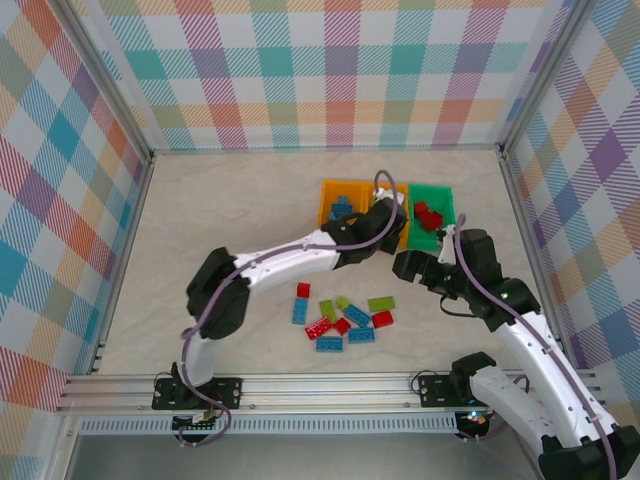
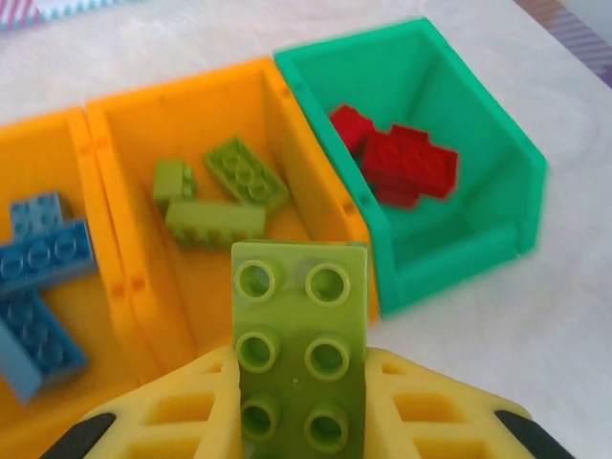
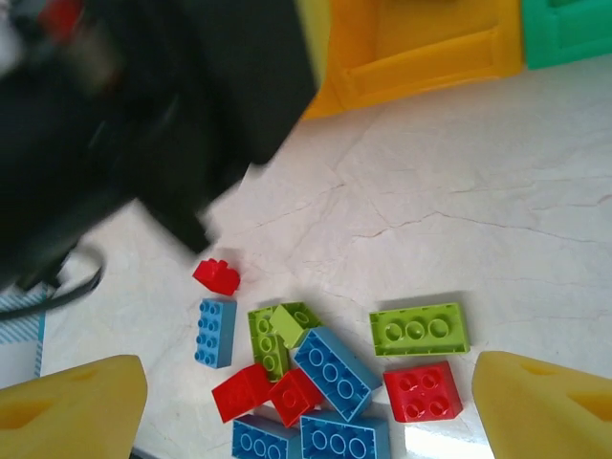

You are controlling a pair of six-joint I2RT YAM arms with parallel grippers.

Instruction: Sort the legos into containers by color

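Orange bin (image 2: 38, 143) held blue legos (image 2: 38, 287); orange neighbour (image 2: 191, 105), lime legos (image 2: 220, 196); green bin (image 2: 382, 76), red legos (image 2: 406, 163); left gripper (image 2: 301, 382) pinched lime brick (image 2: 301, 325); right gripper (image 3: 306, 402) gaped.

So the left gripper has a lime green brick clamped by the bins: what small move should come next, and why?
Probably ease the left gripper forward over the middle orange bin and open. Its lime green brick hangs at that bin's near side, and green bricks already lie inside; the green bin holds red bricks.
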